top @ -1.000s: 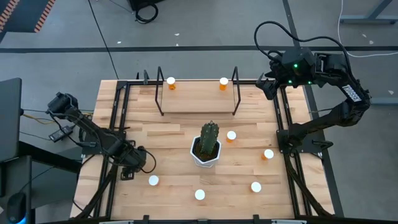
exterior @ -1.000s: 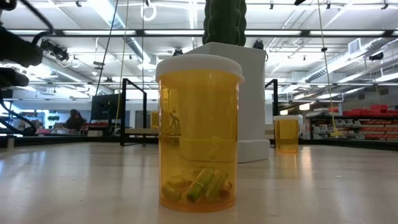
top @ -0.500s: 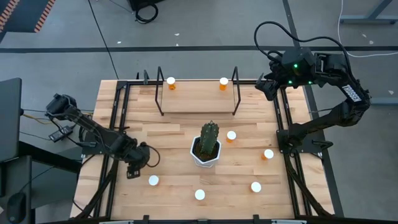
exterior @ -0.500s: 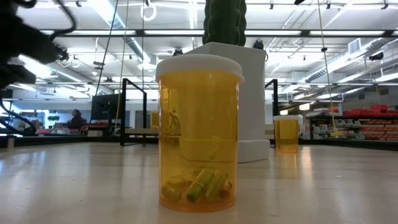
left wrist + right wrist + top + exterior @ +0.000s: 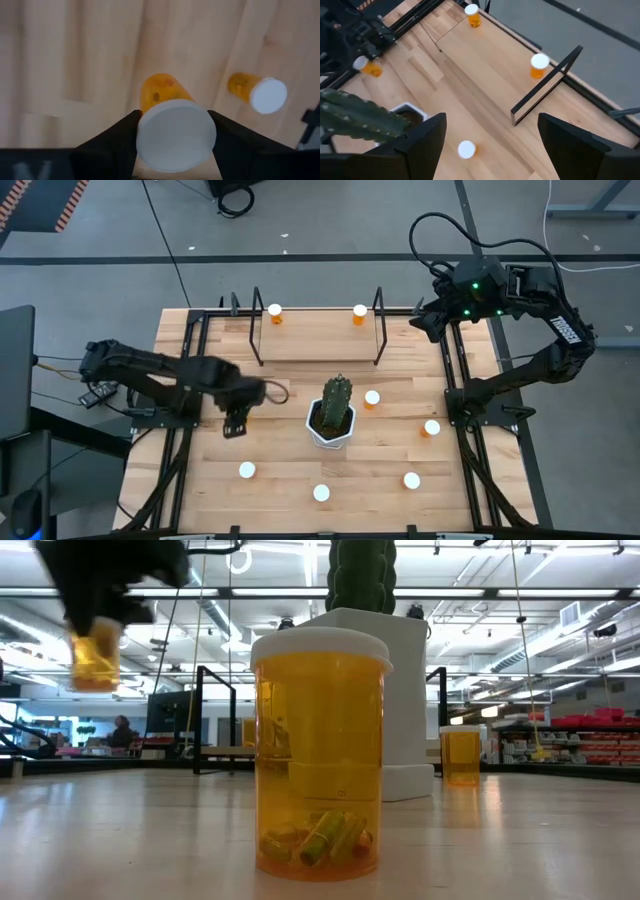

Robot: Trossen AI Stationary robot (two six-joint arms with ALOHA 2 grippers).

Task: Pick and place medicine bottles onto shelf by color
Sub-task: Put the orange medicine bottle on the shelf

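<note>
My left gripper [image 5: 235,425] hangs over the table's left-middle, shut on an orange medicine bottle [image 5: 95,658] with a white cap [image 5: 176,132]. The gripper hides this bottle in the high view. Two bottles [image 5: 275,312] [image 5: 359,313] stand on the shelf [image 5: 315,345] at the far side. Several more stand on the table, among them one [image 5: 246,471] near the left front and one [image 5: 321,493] close to the low camera [image 5: 320,750]. My right gripper [image 5: 425,320] waits open, raised above the far right corner, its fingers [image 5: 427,137] wide apart. My left gripper pinches the bottle's cap end [image 5: 145,125] between its two fingers, one on each side of the round white cap. The fingers come from above, pointing down. The bottle hangs upright below them [image 5: 95,665], lifted clear of the table.
A green cactus in a white pot [image 5: 335,418] stands mid-table, right of my left gripper. Bottles [image 5: 372,398] [image 5: 431,428] [image 5: 411,480] dot the right half. Black rod frames [image 5: 257,330] [image 5: 380,328] close the shelf's ends. Bare wood lies between the gripper and the shelf.
My left gripper has risen and swung from the table's left front toward its middle, carrying the orange bottle. The bottle now hangs well above the tabletop and shows in the low view. My right arm has kept still.
</note>
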